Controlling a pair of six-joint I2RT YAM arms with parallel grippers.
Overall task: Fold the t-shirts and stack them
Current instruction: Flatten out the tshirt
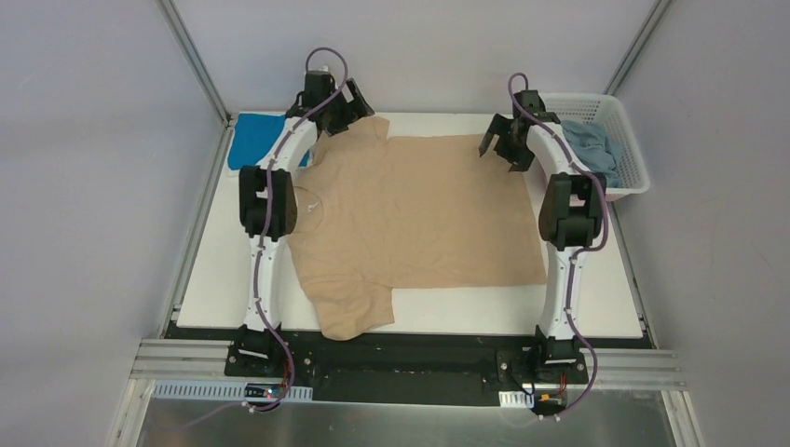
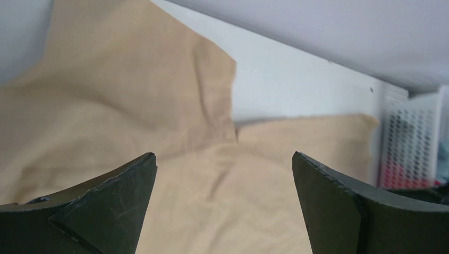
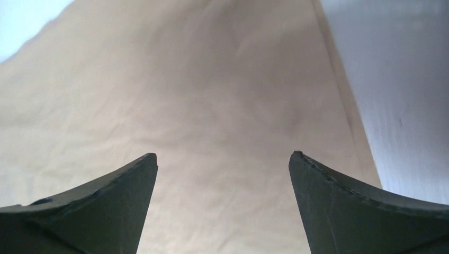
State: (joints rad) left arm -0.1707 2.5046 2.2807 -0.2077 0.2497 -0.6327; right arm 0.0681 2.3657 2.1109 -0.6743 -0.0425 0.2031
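A large tan t-shirt [image 1: 419, 209] lies spread flat on the white table [image 1: 596, 279], collar to the left, one sleeve at the far left and one at the near edge. My left gripper [image 1: 354, 104] is open and empty over the far sleeve; in the left wrist view [image 2: 224, 159] the tan cloth [image 2: 132, 106] lies under the parted fingers. My right gripper [image 1: 497, 155] is open and empty over the shirt's far right corner; in the right wrist view [image 3: 223, 156] the tan cloth [image 3: 212, 95] fills most of the frame. A bright blue shirt [image 1: 254, 140] lies folded at the far left. A grey-blue shirt [image 1: 589, 144] sits in the basket.
A white lattice basket [image 1: 626, 163] stands at the far right of the table; it also shows in the left wrist view [image 2: 410, 137], with something pink-red behind its wall. Grey walls and metal frame posts close in the back and sides.
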